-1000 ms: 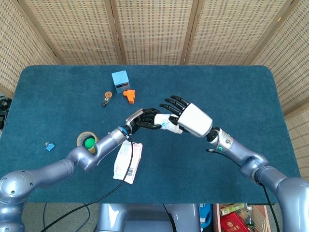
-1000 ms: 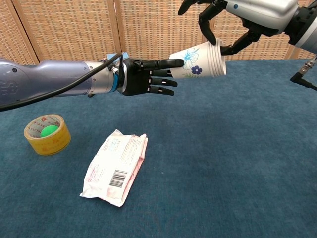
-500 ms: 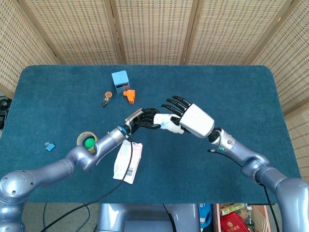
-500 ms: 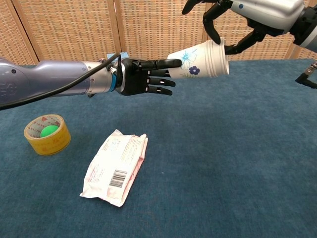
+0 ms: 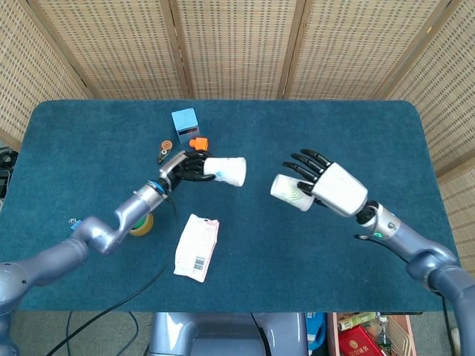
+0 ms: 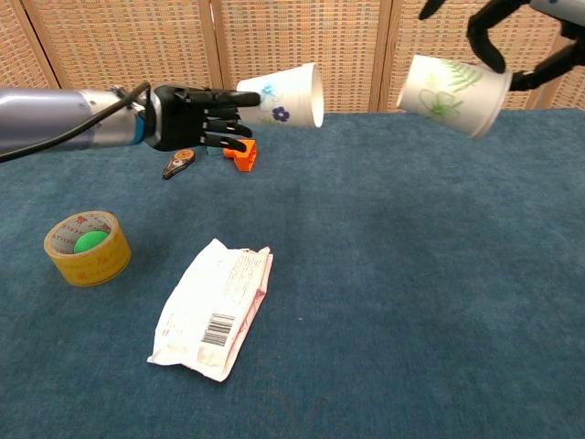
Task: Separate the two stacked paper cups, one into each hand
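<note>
My left hand (image 5: 186, 164) (image 6: 196, 116) holds a white paper cup with blue flowers (image 5: 225, 170) (image 6: 282, 95) by its base, its mouth facing right. A second paper cup with a green leaf print (image 5: 291, 191) (image 6: 452, 91) is gripped by my right hand (image 5: 330, 184) near its rim. In the chest view the dark fingers (image 6: 484, 37) and part of the white back of that hand show at the top right corner. The two cups are apart, both raised above the table, with a wide gap between them.
On the blue table (image 5: 356, 133) lie a white packet with a barcode (image 5: 197, 247) (image 6: 213, 307), a yellow tape roll with a green ball inside (image 6: 87, 247), a blue box (image 5: 185, 120), an orange piece (image 5: 198, 142) (image 6: 239, 155), a small tool (image 5: 163, 150) and a blue clip (image 5: 76, 223).
The stacked cups have come apart. My left hand has drawn back left with the blue-flower cup, and my right hand has pulled right with the green-leaf cup.
</note>
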